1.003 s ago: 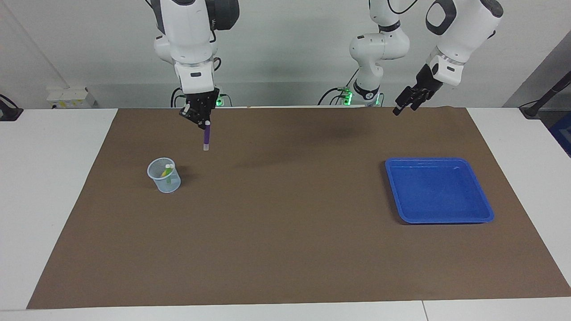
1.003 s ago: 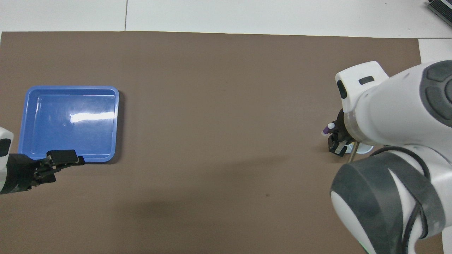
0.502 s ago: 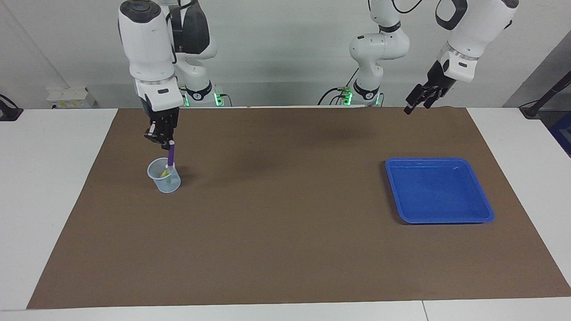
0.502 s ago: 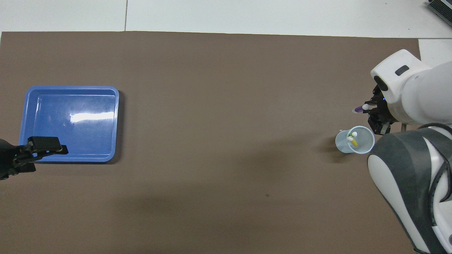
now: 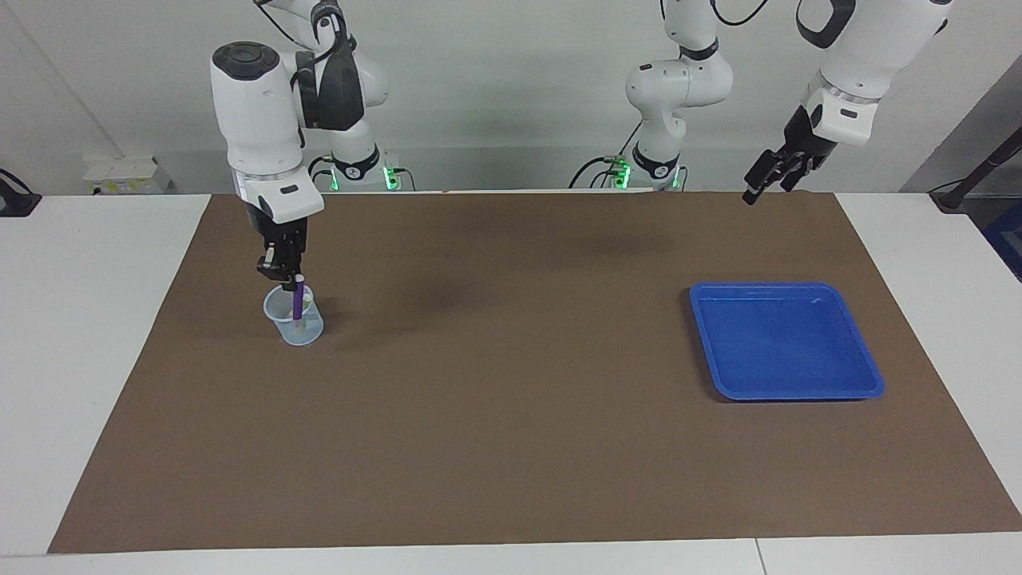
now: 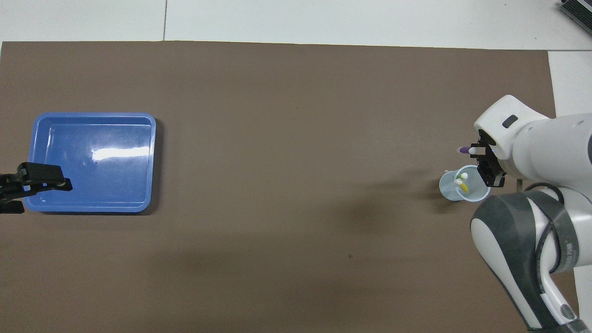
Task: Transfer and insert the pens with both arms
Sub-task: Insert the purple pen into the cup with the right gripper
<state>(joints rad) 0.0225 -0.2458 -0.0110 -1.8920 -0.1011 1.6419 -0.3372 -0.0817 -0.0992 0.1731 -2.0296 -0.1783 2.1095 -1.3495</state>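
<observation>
A clear plastic cup (image 5: pixel 294 323) (image 6: pixel 455 192) stands on the brown mat toward the right arm's end. A yellow pen (image 6: pixel 463 187) and a green pen (image 6: pixel 463 176) stand inside it, whitish ends up. My right gripper (image 5: pixel 289 277) (image 6: pixel 485 159) hangs just above the cup's rim, shut on the purple pen (image 5: pixel 297 303) (image 6: pixel 464 150). That pen hangs nearly upright with its lower end not yet in the cup. My left gripper (image 5: pixel 752 194) (image 6: pixel 46 178) is open, holds nothing, and hovers over the blue tray at the left arm's end.
A blue tray (image 5: pixel 786 285) (image 6: pixel 92 115) with nothing in it lies on the mat toward the left arm's end. The white bases of my two arms, with green lights, stand at the robots' edge of the table. Brown mat stretches bare between cup and tray.
My right gripper carried the purple pen sideways toward the cup and lowered it, not yet inside. The left gripper rose and moved forward and outward.
</observation>
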